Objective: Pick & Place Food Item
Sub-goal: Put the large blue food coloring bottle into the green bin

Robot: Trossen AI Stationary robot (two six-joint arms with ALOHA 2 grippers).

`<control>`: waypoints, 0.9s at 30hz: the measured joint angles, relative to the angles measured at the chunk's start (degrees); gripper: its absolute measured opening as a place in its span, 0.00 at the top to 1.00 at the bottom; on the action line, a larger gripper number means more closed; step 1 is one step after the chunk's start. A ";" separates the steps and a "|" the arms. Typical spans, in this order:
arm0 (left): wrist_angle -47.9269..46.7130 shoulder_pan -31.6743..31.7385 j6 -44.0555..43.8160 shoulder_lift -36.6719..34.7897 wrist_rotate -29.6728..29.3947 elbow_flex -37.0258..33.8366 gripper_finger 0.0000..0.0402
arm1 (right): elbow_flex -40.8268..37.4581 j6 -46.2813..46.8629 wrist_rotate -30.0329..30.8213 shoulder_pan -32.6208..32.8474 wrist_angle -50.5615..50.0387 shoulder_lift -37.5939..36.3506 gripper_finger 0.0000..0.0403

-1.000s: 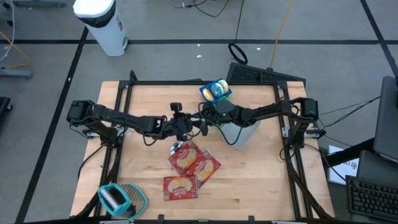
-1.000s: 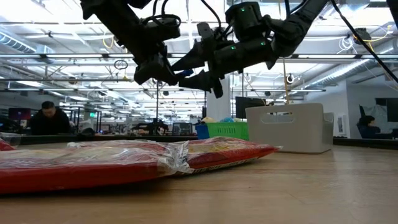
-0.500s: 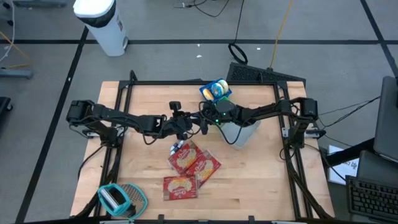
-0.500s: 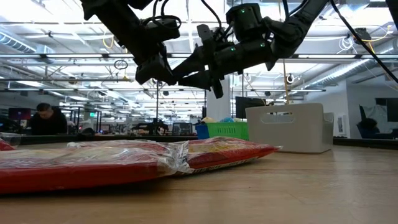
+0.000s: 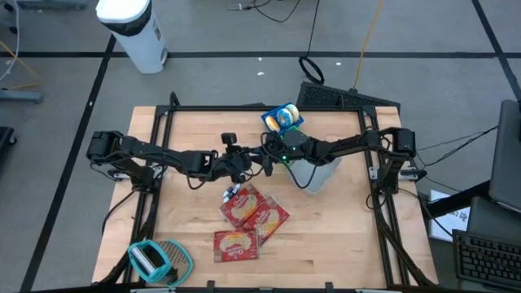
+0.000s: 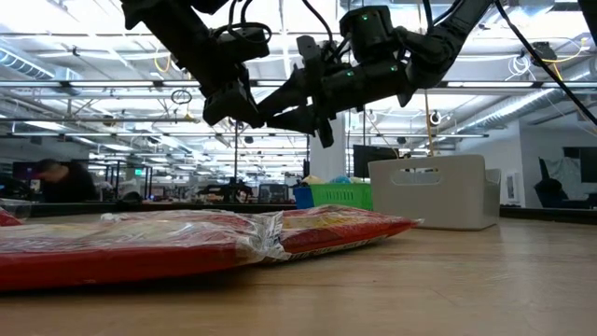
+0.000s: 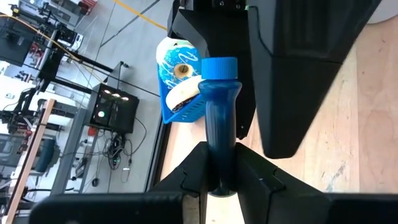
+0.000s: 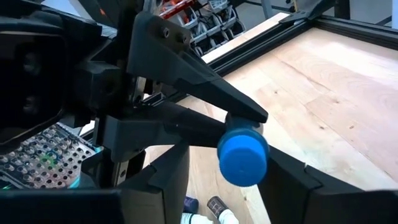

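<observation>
Two grippers meet mid-table: the left gripper (image 7: 219, 167) clamps a blue-capped tube (image 7: 219, 118); whether the right gripper (image 8: 244, 163) has closed, I cannot tell. Placing remains.

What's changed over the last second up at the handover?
The right tool has narrowed its fingers around the blue cap of the tube. The left tool stays clamped on the tube. The red packets and white bin stayed put.
</observation>
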 joint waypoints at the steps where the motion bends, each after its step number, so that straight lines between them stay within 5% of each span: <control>1: -0.12 0.00 -0.31 0.00 0.07 0.00 0.85 | 0.00 -0.01 -0.73 0.00 0.06 0.00 0.57; 12: -1.80 0.07 -2.56 0.04 1.59 0.02 0.85 | 0.00 1.56 -6.77 -0.57 0.49 0.00 0.40; 27: -1.61 -0.28 -2.70 0.20 1.26 0.00 0.85 | 0.15 2.66 -4.03 -2.45 -3.69 -2.16 0.41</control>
